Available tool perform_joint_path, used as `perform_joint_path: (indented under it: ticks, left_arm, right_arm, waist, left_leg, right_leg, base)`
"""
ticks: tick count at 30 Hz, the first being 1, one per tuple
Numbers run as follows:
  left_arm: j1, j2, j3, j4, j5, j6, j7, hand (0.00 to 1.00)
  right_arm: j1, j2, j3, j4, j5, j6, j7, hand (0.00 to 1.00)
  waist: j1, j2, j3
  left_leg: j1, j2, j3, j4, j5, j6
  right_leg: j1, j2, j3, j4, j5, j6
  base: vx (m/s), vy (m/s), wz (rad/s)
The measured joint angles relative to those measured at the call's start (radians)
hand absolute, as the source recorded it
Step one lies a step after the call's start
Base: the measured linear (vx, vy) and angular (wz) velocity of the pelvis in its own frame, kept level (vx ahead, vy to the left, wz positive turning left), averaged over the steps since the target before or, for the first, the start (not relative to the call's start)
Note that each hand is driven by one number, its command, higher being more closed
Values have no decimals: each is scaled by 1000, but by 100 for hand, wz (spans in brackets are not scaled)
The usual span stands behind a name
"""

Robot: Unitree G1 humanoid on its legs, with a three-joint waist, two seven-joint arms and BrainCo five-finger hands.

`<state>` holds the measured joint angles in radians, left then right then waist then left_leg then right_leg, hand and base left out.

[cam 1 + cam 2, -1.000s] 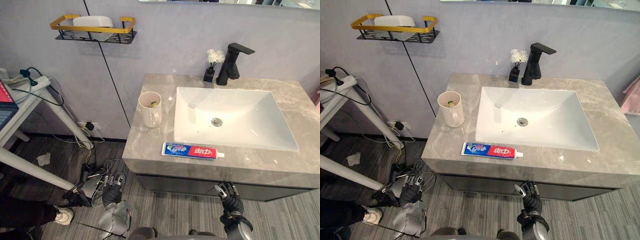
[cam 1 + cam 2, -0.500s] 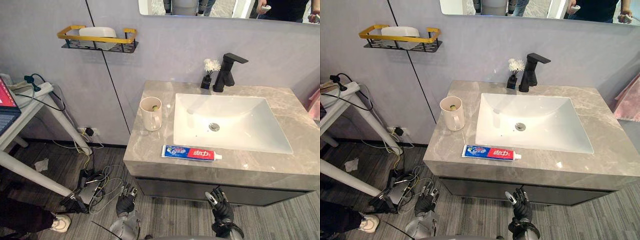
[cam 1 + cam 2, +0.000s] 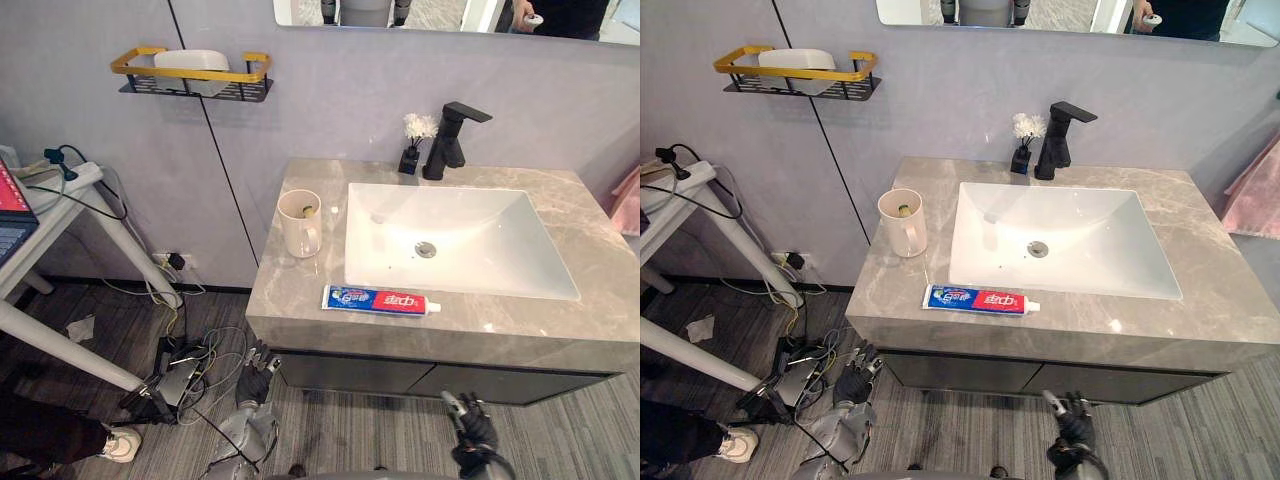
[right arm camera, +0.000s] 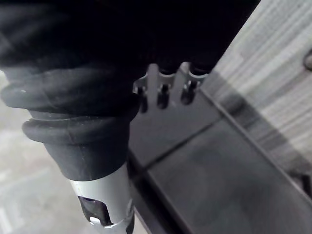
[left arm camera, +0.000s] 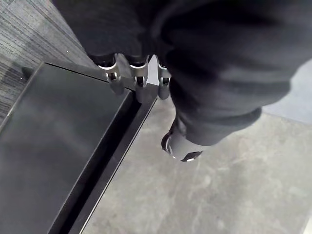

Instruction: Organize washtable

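**Right hand (image 3: 472, 432) drifted outward, toothpaste tube (image 3: 378, 299) unmoved**

Toothpaste tube lies flat near the table's (image 3: 290, 312) front edge, just before the sink (image 3: 470, 250); the mug (image 3: 300, 222) stands upright behind it, to the left. Below the table front hang my left hand (image 3: 854, 385) and right hand, fingers loosely straight, holding nothing.

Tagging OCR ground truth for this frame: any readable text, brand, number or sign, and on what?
toothpaste: print on its blue and red panels, too small to read.
cup: no print on the side that faces the camera.
No other text can be read in these views.
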<state>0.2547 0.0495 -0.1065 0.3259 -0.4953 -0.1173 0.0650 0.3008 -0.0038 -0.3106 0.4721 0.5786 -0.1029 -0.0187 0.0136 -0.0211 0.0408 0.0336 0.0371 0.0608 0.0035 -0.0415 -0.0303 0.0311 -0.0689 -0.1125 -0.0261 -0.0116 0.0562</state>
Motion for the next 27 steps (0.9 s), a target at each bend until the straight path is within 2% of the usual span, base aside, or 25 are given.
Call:
perform_joint_path:
  ticks: [4,7,9,12,15,20,22,24,26,27]
  left_arm:
    - [4,24,1,0,23,1,-13,0]
    - [15,32,0,0,27,0,-40,0]
    - [18,34,-4,12,38,0,-60,0]
    - [4,34,-41,74,63,-1,-86,0]
    - [-17,22,-95,147,94,3,-96,0]
    - [-39,12,-122,231,156,8,-127,0]
    - [-44,14,-129,236,163,10,-130,0]
    - [-41,14,-130,236,164,11,-131,0]
    - [-38,14,-134,236,163,12,-136,0]
    - [-38,14,-139,236,163,12,-145,0]
  right_arm:
    - [-2,-47,-193,-123,-40,-5,-24,0]
    - [-13,-94,-310,-247,-65,-11,-47,0]
    - [-45,-150,-384,-369,-101,-39,-71,0]
    - [-100,-217,-437,-475,-154,-79,-102,0]
    - [-170,-284,-453,-560,-198,-107,-136,0]
    - [-297,-412,-399,-687,-236,-132,-134,0]
    - [-349,-482,-293,-709,-233,-158,-106,0]
    - [-374,-532,-174,-729,-225,-159,-57,0]
    - [-382,-566,-62,-749,-225,-154,4,0]
    - [-382,-575,0,-756,-227,-149,47,0]
  waist:
    - [-5,-1,9]
    - [-27,-10,16]
    - [-39,-9,17]
    - [-53,-10,17]
    - [-55,-16,20]
    - [-53,-27,30]
    - [-54,-42,44]
    - [-52,-49,49]
    - [-44,-47,52]
    - [-30,-42,56]
  left_leg:
    - [5,-2,26,-1,-5,-2]
    - [6,-3,28,-5,-7,0]
    - [5,-4,29,-10,-7,0]
    - [6,-4,29,-22,-5,-2]
    - [2,-4,27,-24,-2,4]
    - [-7,-4,18,-24,-1,5]
    - [-7,-6,-2,-23,-1,5]
    - [-7,-8,-12,-23,-2,5]
    - [-13,-13,-32,-22,-1,5]
    - [-13,-14,-37,-21,-1,6]
  right_leg:
    - [-2,-1,27,-14,15,3]
    - [-3,-2,30,-19,15,5]
    - [-7,-1,32,-25,12,11]
    - [-10,0,32,-27,13,11]
    - [-15,1,33,-27,20,3]
    - [-13,0,21,-27,20,3]
    - [-3,-1,1,-27,18,4]
    - [-1,-4,-9,-26,16,7]
    - [-1,-8,-23,-18,9,13]
    - [-2,-10,-25,-9,8,14]
  base:
    - [-35,22,-22]
    - [-20,11,-4]
    - [-17,4,-5]
    - [10,-3,-1]
    - [55,-9,-3]
    - [52,-9,6]
    - [14,-3,22]
    - [-10,4,21]
    - [-7,9,24]
    - [1,22,20]
